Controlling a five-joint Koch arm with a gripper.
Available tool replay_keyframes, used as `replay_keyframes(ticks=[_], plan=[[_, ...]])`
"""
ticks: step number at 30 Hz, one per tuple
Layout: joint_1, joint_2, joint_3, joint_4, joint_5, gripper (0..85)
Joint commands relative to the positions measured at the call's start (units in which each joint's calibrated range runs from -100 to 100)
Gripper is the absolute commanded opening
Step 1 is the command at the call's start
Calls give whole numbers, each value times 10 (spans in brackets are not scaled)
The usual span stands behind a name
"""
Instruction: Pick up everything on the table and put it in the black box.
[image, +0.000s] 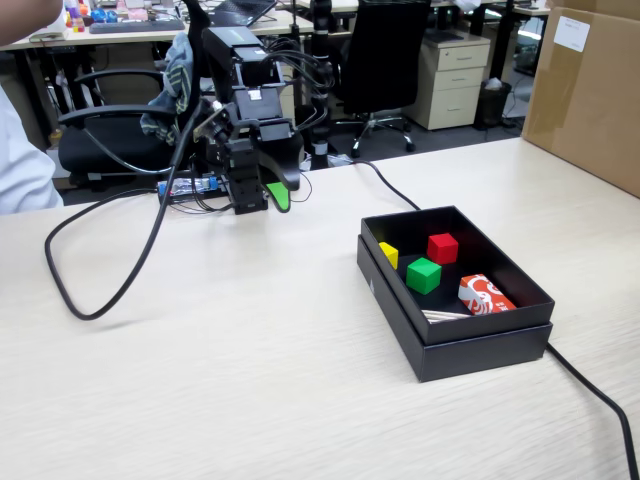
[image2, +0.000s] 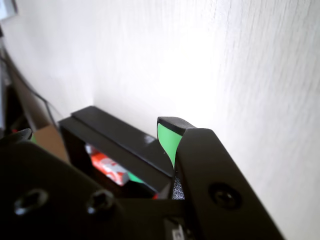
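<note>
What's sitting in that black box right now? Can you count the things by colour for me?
Yellow block: 1
Red block: 1
Green block: 1
Red-and-white packet: 1
Pale striped item: 1
Total: 5, all inside the box.

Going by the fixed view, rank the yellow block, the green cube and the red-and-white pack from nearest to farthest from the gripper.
From the gripper:
1. yellow block, at the box's left wall.
2. green cube, mid-box.
3. red-and-white pack, toward the box's right front corner.
</note>
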Motion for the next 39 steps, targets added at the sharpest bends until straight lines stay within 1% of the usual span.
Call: replay_keyframes(ticks=[1,8,10,12,14,21,28,35,39], plan=[[-6,-93,-50,75,-2,489],[-23,-161,-192,170,1,491],[-30,-162,-242,220,-1,495],[-36,-161,-327,322,-17,493],[-40,-161,-377,386,-28,489],[-42,-161,-544,539,-50,488],[-38,-141,-562,514,-50,496],[-35,-143,-563,417,-51,496],[-35,-144,-563,402,-50,487]])
